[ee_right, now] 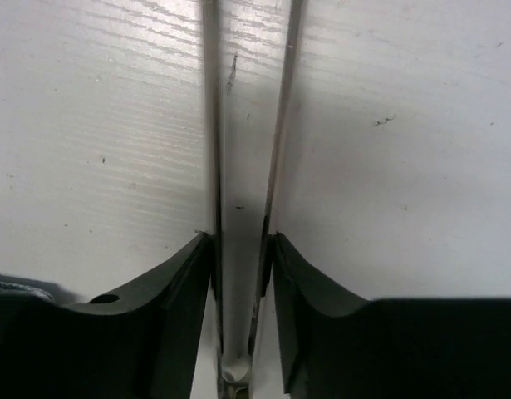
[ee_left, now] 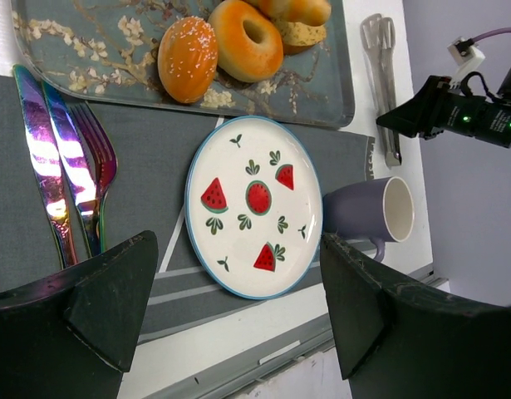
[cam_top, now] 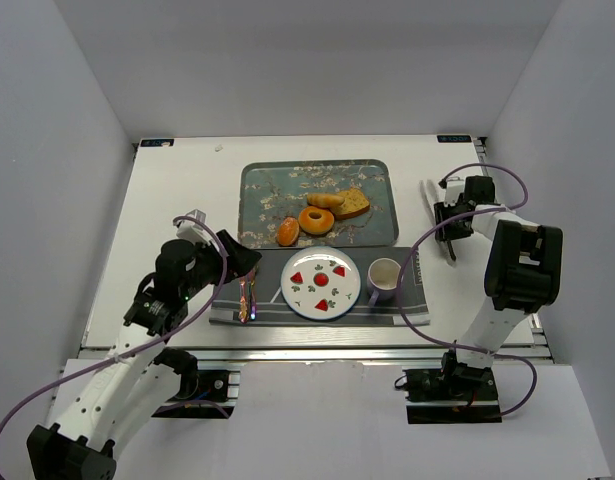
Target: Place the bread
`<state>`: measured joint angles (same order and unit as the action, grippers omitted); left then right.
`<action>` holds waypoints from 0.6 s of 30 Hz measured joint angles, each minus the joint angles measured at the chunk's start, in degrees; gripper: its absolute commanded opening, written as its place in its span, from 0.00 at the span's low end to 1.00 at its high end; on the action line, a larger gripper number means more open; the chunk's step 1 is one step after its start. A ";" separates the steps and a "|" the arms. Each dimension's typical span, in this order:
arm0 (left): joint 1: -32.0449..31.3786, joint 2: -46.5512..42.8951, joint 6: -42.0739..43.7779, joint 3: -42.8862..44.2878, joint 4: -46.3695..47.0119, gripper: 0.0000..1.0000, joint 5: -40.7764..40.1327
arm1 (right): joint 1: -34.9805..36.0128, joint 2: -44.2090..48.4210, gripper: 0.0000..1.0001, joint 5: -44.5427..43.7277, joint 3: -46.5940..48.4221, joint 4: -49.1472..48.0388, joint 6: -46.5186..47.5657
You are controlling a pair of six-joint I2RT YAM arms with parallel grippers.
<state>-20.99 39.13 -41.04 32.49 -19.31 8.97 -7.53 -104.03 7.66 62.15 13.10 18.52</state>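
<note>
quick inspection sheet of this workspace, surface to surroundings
surface: white table, grey placemat at near edge
job's things: breads and bagel on floral tray; watermelon plate bare
clutter: mug, knife and fork
grippers: left gripper open above placemat; right gripper closed on tongs lying on table
cables: purple cable loops over mat's right edge
surroundings: plain grey walls

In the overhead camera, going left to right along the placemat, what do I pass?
Cutlery → watermelon plate → purple mug → further right, off the mat, tongs in the right gripper.
</note>
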 measured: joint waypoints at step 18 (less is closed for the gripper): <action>0.00 -3.56 -0.42 -0.09 -0.33 0.88 -0.11 | 14.03 16.33 0.30 11.76 10.67 11.02 23.02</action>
<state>-20.99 35.57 -41.45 32.40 -19.64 8.86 6.50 -87.70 19.42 72.82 24.12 41.54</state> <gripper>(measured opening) 0.876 0.283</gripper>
